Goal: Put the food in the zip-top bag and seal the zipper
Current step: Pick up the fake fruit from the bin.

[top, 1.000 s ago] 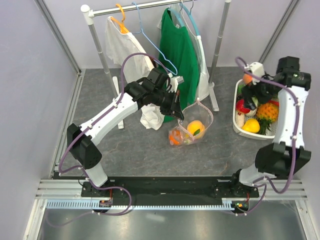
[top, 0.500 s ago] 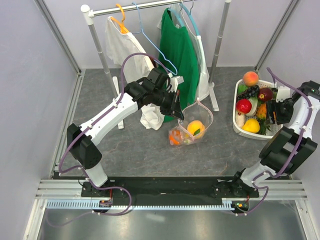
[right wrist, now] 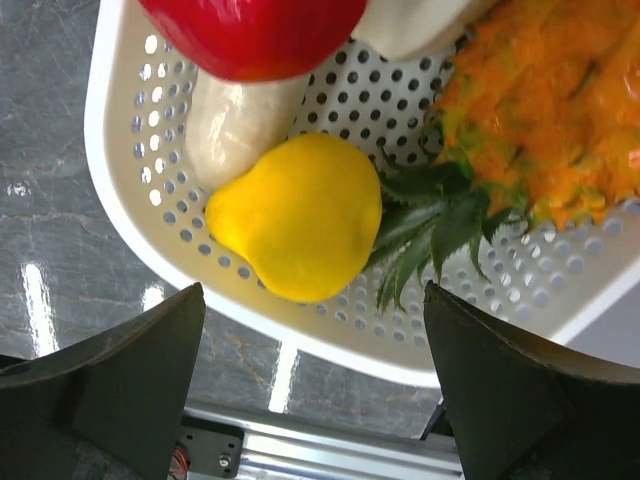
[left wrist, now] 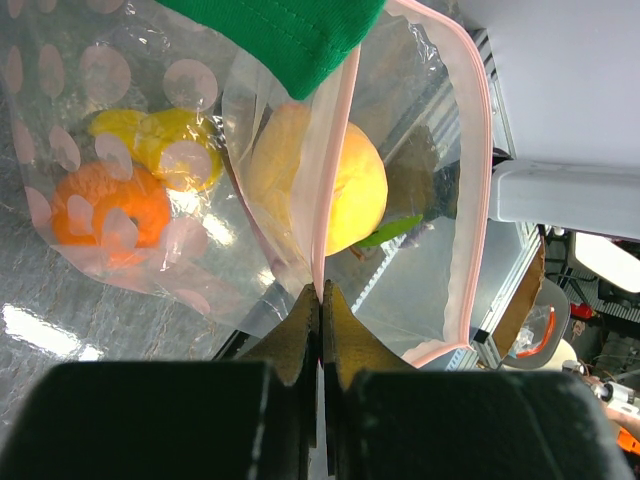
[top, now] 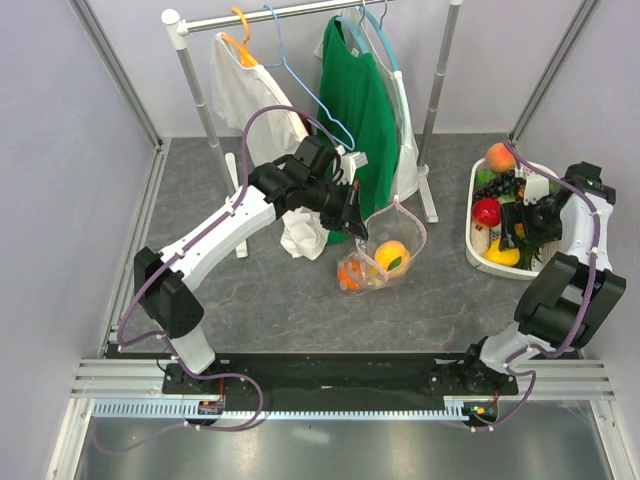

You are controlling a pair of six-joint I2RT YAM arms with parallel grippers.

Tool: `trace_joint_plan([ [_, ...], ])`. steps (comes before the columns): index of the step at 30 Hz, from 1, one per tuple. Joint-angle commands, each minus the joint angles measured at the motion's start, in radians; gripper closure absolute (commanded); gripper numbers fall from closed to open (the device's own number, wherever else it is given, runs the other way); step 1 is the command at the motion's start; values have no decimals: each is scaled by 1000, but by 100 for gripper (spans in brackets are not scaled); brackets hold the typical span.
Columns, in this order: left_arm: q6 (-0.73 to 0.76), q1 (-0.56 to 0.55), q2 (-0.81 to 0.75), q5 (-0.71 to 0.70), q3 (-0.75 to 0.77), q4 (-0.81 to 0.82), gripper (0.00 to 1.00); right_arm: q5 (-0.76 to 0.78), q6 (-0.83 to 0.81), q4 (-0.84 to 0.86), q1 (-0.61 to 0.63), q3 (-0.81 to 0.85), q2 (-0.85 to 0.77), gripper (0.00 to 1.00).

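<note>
A grey marbled table (top: 250, 300) fills the top view. A clothes rack (top: 300, 12) stands at the back, across the upper middle of the frame. It carries a green garment (top: 355, 100), a white garment (top: 245, 90) and wire hangers.

The left arm (top: 225, 235) reaches from the lower left towards the centre, passing in front of the white garment's hem. The right arm (top: 575, 270) folds up at the right edge, its wrist over a white perforated basket (top: 478, 255).

The zip-top bag (top: 385, 250) is at the centre of the table, just below the green garment. In the left wrist view the garment's hem (left wrist: 280, 30) hangs across the top of the bag's open mouth. The left gripper (left wrist: 321, 290) is clenched on one side of the zipper (left wrist: 470, 150), lifting that side. Inside the bag sit a yellow fruit (left wrist: 340, 180) with a green leaf, an orange fruit (left wrist: 100, 215) and a smaller yellow piece (left wrist: 160, 150).

The right gripper (right wrist: 314, 290) is spread wide above the basket, grasping nothing. Between its fingers lies a yellow pear-shaped fruit (right wrist: 300, 215). It touches a pale long vegetable (right wrist: 235, 120) and the green leaves of an orange pineapple (right wrist: 560, 120). A red fruit (right wrist: 250, 30) lies over the pale vegetable, and a peach (top: 501, 156) sits at the basket's far end.
</note>
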Motion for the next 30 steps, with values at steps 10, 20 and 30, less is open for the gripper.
trace_joint_plan([
  [10, 16, 7, -26, 18, 1, 25, 98, -9, 33, 90, 23, -55, 114, 6],
  [20, 22, 5, -32, 10, -4, 27, 98, -24, 36, 26, 11, -5, 107, 36],
  [30, 27, 5, -32, 4, -10, 22, 98, -169, -40, -241, -104, 348, 108, 70],
])
